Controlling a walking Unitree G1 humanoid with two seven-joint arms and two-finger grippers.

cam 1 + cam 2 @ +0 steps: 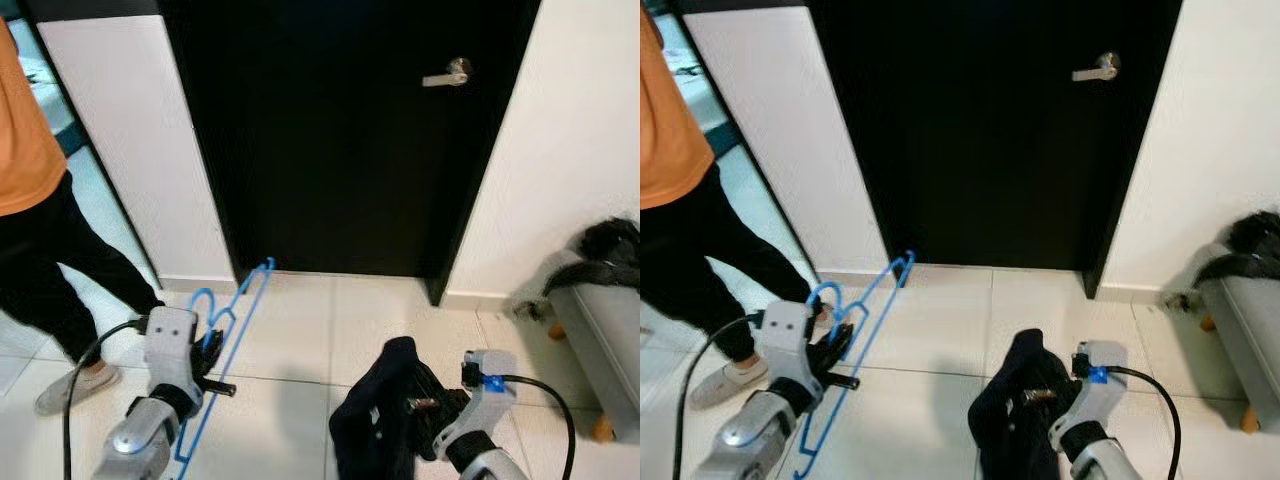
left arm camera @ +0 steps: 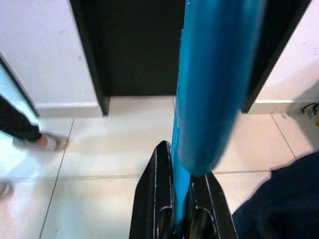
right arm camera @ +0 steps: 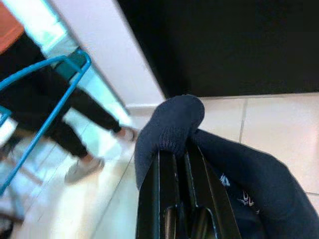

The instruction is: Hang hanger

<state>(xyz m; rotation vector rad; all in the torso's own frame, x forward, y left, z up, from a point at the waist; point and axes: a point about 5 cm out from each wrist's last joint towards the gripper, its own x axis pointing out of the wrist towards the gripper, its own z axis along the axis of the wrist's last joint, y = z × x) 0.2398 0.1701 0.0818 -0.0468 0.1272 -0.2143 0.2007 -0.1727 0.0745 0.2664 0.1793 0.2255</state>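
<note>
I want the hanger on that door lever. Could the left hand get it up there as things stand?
Probably not yet: the left hand, shut on the blue hanger, is still back from the door, while the door lever sits high and off to the right.

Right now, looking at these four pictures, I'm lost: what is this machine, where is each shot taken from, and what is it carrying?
This is a walking humanoid robot with two silver arms, each ending in two long black fingers. The two wide pictures come from cameras in its head, looking down at a tiled floor before a black door. The two close-ups come from cameras on its wrists. The left gripper is shut on a blue hanger. The right gripper is shut on a dark navy garment. A person in an orange top stands to the robot's left, and a grey bench with dark things on it stands to its right.
</note>
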